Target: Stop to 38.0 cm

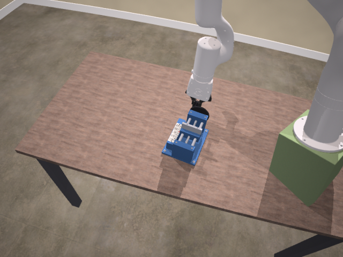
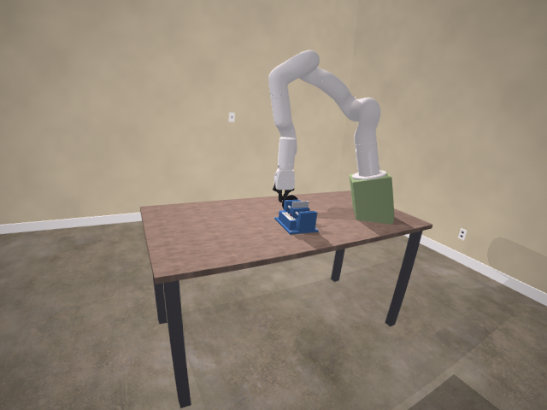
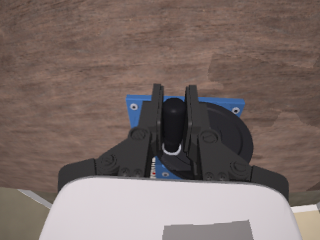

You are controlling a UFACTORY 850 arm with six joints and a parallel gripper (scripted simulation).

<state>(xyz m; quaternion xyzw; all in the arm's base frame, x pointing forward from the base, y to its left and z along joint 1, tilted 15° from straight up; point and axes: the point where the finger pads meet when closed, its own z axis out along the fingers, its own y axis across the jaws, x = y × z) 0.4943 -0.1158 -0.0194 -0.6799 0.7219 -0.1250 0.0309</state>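
A blue slide fixture (image 1: 186,139) stands in the middle of the wooden table. It carries several grey rods, a grey stop bar (image 1: 191,128) across them, and a white scale strip (image 1: 175,134) along its left side. A black handwheel (image 1: 201,111) sits at the fixture's far end. My gripper (image 1: 197,103) comes down from above onto the wheel. In the wrist view my gripper (image 3: 174,99) is shut on the wheel's black crank handle (image 3: 175,127), with the black disc (image 3: 223,136) behind it. The fixture also shows in the exterior view (image 2: 297,217). The scale's numbers are too small to read.
The arm's green base block (image 1: 306,160) stands at the table's right end. The table's front edge runs a short way in front of the fixture. The arm's shadow falls on the table to the right of the fixture.
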